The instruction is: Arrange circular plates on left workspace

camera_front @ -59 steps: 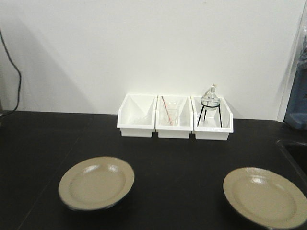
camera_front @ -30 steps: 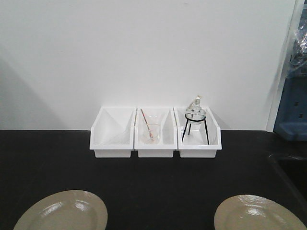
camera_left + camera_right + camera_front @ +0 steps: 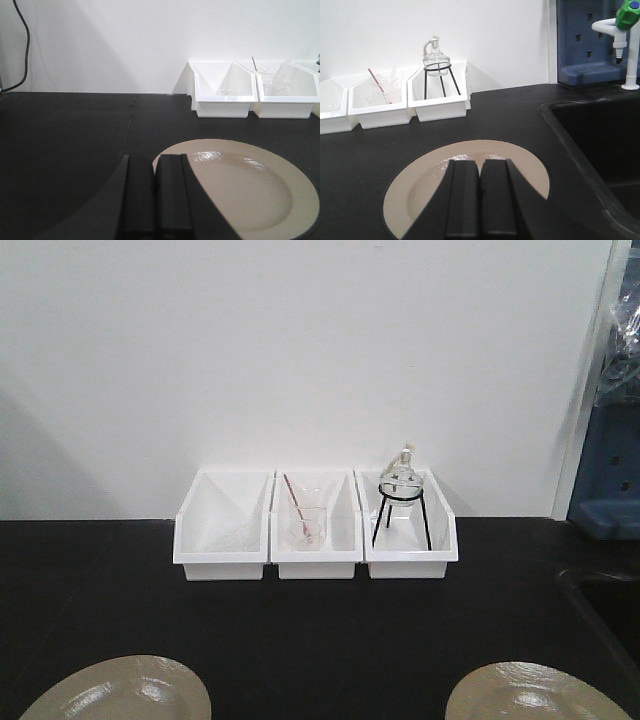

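Since my left gripper (image 3: 155,165) is pinched closed on nothing at the left plate (image 3: 245,185) rim, on the countertop (image 3: 60,135), descending unopened would likely shove it. Right gripper (image 3: 481,170): also closed, empty, over the right plate (image 3: 415,190). Glossy rim could slip, and the sink (image 3: 600,135) is near.

Near halves of left plate (image 3: 118,692) and right plate (image 3: 528,695) beyond front view's bottom edge
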Available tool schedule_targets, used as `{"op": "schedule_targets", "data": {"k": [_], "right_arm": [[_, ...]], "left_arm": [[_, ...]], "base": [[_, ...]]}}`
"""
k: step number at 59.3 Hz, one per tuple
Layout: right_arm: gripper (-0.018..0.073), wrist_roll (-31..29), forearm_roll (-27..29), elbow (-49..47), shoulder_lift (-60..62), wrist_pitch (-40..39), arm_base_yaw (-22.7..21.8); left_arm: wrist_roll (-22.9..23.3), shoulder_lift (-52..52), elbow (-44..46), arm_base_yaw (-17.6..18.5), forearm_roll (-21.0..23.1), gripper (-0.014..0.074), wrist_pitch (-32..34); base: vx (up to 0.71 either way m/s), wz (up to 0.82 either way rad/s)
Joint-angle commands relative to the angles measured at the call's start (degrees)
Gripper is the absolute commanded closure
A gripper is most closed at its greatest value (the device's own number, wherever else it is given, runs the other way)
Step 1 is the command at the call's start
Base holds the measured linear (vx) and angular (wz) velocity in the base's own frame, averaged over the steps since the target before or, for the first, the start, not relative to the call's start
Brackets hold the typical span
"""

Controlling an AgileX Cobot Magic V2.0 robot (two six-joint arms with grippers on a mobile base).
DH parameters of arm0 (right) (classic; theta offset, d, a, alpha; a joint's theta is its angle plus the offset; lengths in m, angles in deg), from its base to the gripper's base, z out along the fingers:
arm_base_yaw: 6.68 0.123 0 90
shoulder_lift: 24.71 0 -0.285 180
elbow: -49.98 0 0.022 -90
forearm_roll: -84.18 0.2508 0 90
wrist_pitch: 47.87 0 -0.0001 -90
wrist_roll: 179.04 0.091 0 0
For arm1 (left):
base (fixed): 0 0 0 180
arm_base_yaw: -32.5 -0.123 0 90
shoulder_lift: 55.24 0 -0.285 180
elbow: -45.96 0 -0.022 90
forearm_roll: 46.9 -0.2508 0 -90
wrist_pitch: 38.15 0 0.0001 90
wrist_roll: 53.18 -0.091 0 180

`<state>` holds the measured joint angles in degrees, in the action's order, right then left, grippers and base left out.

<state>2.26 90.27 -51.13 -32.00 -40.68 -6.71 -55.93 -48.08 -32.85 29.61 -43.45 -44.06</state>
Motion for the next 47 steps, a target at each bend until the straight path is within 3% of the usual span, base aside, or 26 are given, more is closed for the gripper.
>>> {"op": "schedule_targets", "data": {"k": [1,47], "right_arm": [[0.0564,-0.05,-0.80,0.39,0.94,-4.54,-0.22],[0.0564,-0.05,-0.80,0.39,0.94,-4.64,-0.22]], "left_arm": [[0.61,-0.85,-0.70,0.53,0.06,0.0594,4.63],[0.61,-0.85,-0.70,0.53,0.06,0.0594,4.63]], "base": [[0.02,0.05],[0.01,0.00]]}}
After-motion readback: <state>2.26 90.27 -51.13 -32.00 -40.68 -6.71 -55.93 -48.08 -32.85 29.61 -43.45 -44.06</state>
